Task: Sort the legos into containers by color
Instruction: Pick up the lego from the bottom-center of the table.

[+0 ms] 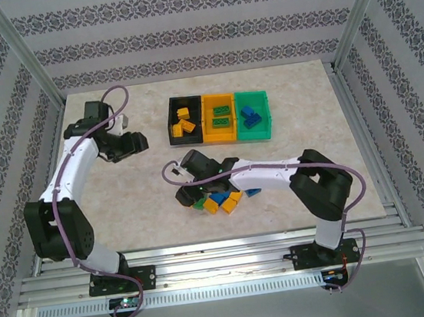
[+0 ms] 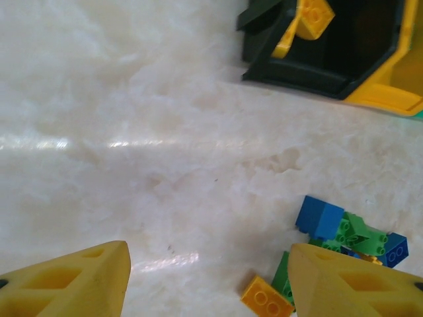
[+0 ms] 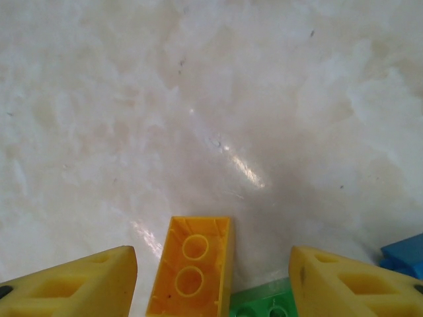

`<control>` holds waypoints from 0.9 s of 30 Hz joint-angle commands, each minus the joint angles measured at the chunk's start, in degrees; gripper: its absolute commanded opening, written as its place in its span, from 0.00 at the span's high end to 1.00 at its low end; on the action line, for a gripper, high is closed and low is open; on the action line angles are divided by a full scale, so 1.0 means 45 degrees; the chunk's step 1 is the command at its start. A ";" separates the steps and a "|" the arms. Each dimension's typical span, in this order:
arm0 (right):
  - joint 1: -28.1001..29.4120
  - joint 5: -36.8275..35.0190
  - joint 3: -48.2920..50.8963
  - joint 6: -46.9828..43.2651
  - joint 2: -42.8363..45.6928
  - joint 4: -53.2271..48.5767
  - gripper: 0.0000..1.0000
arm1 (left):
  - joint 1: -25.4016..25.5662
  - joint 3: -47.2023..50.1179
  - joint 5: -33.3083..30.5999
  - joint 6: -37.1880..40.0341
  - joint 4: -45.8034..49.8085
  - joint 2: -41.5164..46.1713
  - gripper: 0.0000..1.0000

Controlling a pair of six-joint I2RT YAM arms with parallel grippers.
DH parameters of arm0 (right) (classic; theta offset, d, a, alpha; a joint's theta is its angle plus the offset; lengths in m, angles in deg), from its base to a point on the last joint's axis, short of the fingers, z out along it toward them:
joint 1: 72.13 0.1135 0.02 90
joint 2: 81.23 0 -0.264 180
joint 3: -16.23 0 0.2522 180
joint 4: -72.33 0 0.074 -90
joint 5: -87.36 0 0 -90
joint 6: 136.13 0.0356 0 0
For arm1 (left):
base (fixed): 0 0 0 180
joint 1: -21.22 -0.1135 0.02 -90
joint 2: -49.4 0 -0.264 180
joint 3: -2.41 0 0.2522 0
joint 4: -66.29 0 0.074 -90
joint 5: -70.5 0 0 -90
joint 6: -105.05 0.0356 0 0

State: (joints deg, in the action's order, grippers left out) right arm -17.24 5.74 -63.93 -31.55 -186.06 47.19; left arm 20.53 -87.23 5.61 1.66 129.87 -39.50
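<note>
A heap of loose legos (image 1: 215,199) in yellow-orange, green and blue lies on the table's near middle. My right gripper (image 1: 191,186) hangs over its left end. In the right wrist view this gripper (image 3: 213,263) is open, and an upturned yellow-orange brick (image 3: 190,269) lies between its fingers with a gap on each side. A green brick (image 3: 263,305) lies beside it. The containers stand in a row at the back: black (image 1: 174,117), yellow-orange (image 1: 208,120) and green (image 1: 266,113), each holding bricks. My left gripper (image 1: 140,142) is open and empty (image 2: 208,264), left of the black bin (image 2: 310,72).
In the left wrist view the heap (image 2: 344,234) shows at lower right, with one yellow-orange brick (image 2: 266,298) nearest the fingers. Metal frame posts (image 1: 25,54) and patterned walls close in the table. Bare marble tabletop (image 1: 123,192) lies between the two arms.
</note>
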 commanded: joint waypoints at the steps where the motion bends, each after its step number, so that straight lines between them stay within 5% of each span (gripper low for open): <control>1: 0.0077 0.0573 -0.0559 -0.0361 -0.0491 -0.0610 0.37 | -0.0357 0.0641 0.0434 0.0321 -0.0173 0.0459 0.36; 15: 0.0729 -0.0431 -0.1824 -0.0768 -0.2014 -0.2325 0.43 | -0.0463 0.1857 0.0028 0.0222 -0.1177 0.0809 0.36; 22: 0.0868 -0.0759 -0.2062 -0.0927 -0.2055 -0.2419 0.67 | -0.0472 0.2506 0.0412 -0.0033 -0.1807 0.0878 0.36; 27: 0.0801 -0.0806 -0.2611 -0.1089 -0.1961 -0.2154 0.69 | -0.0474 0.2545 0.0292 0.0013 -0.1951 0.0965 0.36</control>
State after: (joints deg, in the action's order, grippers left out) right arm -14.11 3.38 -72.97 -35.55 -194.35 37.27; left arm 18.93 -76.28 6.26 1.68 123.43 -37.01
